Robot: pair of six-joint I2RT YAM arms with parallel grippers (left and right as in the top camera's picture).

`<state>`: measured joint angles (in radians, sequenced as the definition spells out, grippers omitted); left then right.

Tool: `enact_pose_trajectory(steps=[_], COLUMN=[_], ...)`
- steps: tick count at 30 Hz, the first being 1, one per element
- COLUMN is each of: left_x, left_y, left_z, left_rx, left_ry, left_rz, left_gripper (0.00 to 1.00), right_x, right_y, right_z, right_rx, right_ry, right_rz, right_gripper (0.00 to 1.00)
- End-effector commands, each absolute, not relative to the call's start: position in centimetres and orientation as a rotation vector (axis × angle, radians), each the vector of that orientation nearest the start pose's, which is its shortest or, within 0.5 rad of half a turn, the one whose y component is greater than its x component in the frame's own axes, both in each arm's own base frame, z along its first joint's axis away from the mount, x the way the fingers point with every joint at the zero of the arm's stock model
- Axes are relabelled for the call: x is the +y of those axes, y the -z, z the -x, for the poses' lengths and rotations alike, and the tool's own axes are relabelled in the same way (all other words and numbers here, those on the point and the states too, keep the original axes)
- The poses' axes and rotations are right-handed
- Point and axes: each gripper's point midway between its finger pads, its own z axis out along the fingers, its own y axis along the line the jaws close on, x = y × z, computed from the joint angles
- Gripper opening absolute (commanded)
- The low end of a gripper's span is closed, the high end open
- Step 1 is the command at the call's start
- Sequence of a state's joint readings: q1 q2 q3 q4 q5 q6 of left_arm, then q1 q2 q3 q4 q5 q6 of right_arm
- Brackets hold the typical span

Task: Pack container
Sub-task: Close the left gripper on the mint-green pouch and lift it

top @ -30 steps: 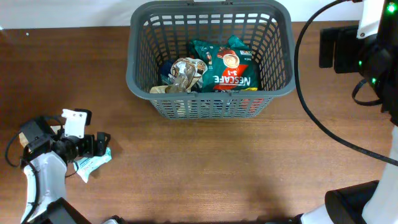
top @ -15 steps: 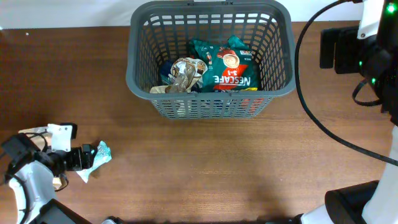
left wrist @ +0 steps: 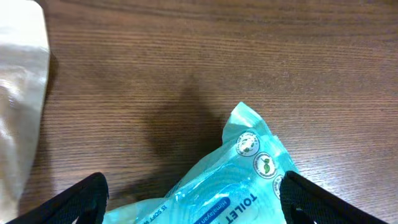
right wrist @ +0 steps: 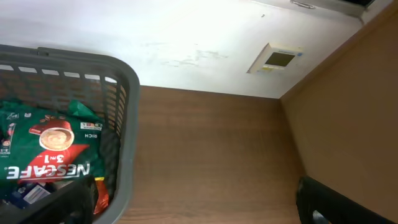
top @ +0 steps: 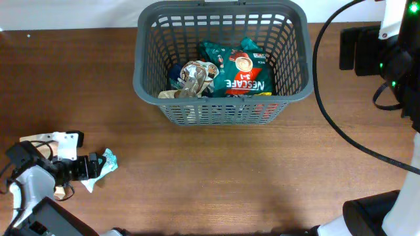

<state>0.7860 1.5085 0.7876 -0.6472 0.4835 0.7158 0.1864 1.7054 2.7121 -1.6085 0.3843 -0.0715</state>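
The dark grey slotted basket (top: 223, 100) stands at the back centre of the table. It holds a green Nescafe packet (top: 241, 72) and a brown-silver packet (top: 193, 77). A teal toilet-wipes packet (top: 106, 162) lies on the table at the front left. My left gripper (top: 92, 168) is open, low over that packet. In the left wrist view the packet (left wrist: 230, 186) lies between the two spread fingers (left wrist: 196, 208). My right gripper (right wrist: 193, 205) is open and empty, above the table to the right of the basket (right wrist: 127, 124).
A pale beige packet (left wrist: 18, 112) lies just left of the teal one, partly under the left arm (top: 39, 141). The right arm (top: 394, 59) and its black cable hang over the back right. A white wall runs behind the table.
The left arm has swung left and toward the front edge, and the teal packet has stayed where it was. In the last half second it has barely moved. The right arm is still.
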Motion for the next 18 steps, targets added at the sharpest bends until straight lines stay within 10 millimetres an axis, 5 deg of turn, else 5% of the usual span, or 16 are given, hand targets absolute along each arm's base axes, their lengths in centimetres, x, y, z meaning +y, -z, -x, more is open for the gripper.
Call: enact_pose_trajectory(steps=[1,18], left_x=[13.5,11.7], left_y=[-4.0,-3.5], left_z=[-25.3,-23.7], left_rx=[2.631,2.687], left_ry=[0.326,0.45], left_rz=[0.001,0.042], left_gripper=[0.84,0.84], right_x=[-0.8,-0.8], right_y=[-48.2,-48.2], right_z=[-33.6,-33.6], right_rx=[2.143,2.144], right_ry=[0.381,0.382], right_rz=[0.042,0.044], right_gripper=[0.99,0.99])
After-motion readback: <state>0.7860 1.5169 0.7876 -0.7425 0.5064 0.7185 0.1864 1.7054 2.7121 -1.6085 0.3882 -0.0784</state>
